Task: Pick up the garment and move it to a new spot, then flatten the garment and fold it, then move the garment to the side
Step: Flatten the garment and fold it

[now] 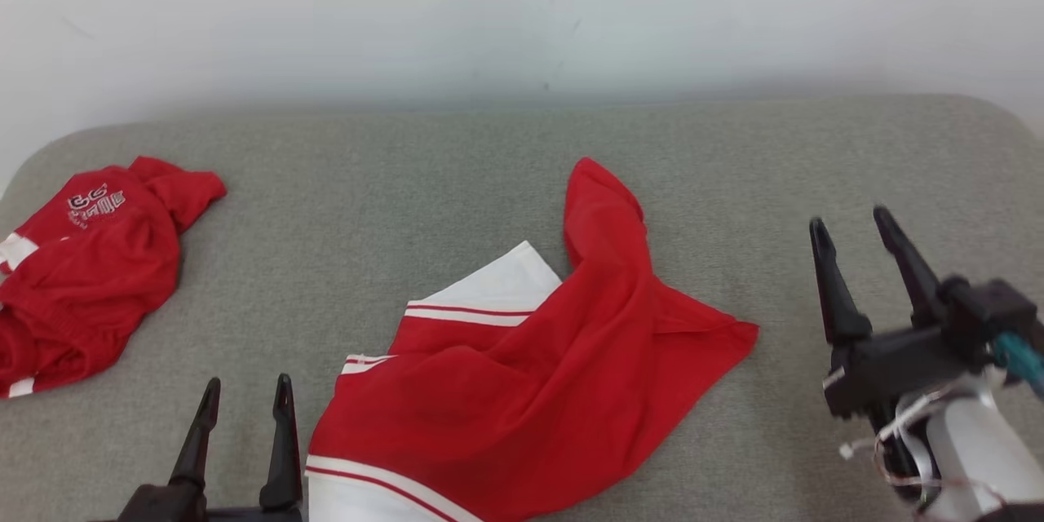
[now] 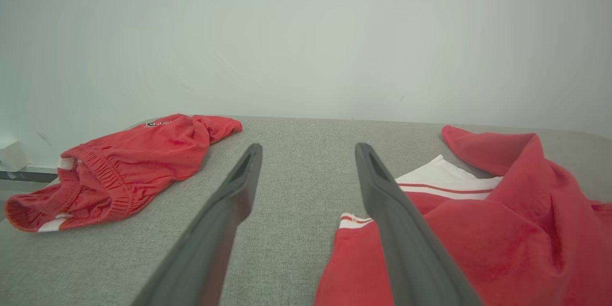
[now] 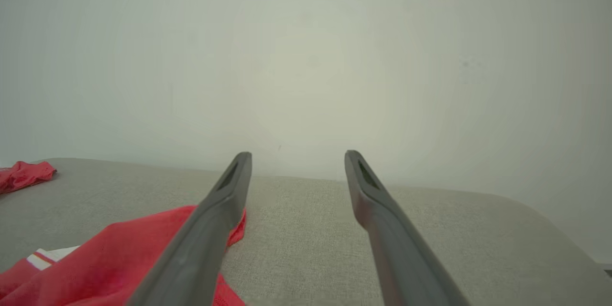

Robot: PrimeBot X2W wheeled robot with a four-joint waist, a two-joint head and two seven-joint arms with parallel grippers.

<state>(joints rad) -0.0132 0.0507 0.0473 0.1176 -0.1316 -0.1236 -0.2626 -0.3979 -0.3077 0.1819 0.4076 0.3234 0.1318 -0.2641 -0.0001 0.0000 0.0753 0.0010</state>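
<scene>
A red garment with white striped trim (image 1: pixel 522 375) lies crumpled on the grey surface (image 1: pixel 408 179), one red flap rising toward the back. The left wrist view has the same garment (image 2: pixel 478 229) at its lower right, and in the right wrist view the garment (image 3: pixel 119 258) lies at the lower left. My left gripper (image 1: pixel 247 387) stands open just left of the garment's near edge, nothing between its fingers. My right gripper (image 1: pixel 852 228) hangs open to the right of the garment, clear of the cloth.
A second red garment with a white logo (image 1: pixel 81 269) lies bunched at the far left of the surface, also seen as red shorts (image 2: pixel 124 167) in the left wrist view. A pale wall (image 1: pixel 522 16) rises behind the surface.
</scene>
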